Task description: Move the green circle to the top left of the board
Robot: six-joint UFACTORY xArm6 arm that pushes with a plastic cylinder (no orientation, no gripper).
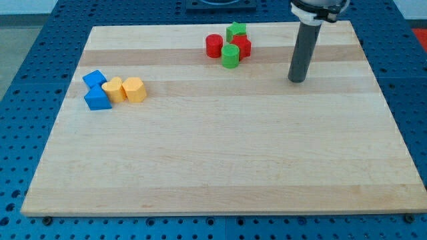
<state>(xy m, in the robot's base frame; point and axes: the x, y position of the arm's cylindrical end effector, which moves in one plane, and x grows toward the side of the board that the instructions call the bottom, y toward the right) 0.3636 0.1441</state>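
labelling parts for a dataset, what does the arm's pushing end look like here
Only the arm's end shows. It is a straight, smooth, dark grey cylindrical rod with a plain flat lower end, my tip. At the view's top the rod enters a black mount with a white ring around it. No cables, markings or gripper are visible. My tip stands right of the green circle.

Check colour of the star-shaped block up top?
Green star, clearest in the camera view.

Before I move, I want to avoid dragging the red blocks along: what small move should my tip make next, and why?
Probably slide my tip toward the view's left and slightly up, to just right of and below the green circle. The tip stands well right of that cluster, and red blocks flank the circle above, so a push from there should send it left.
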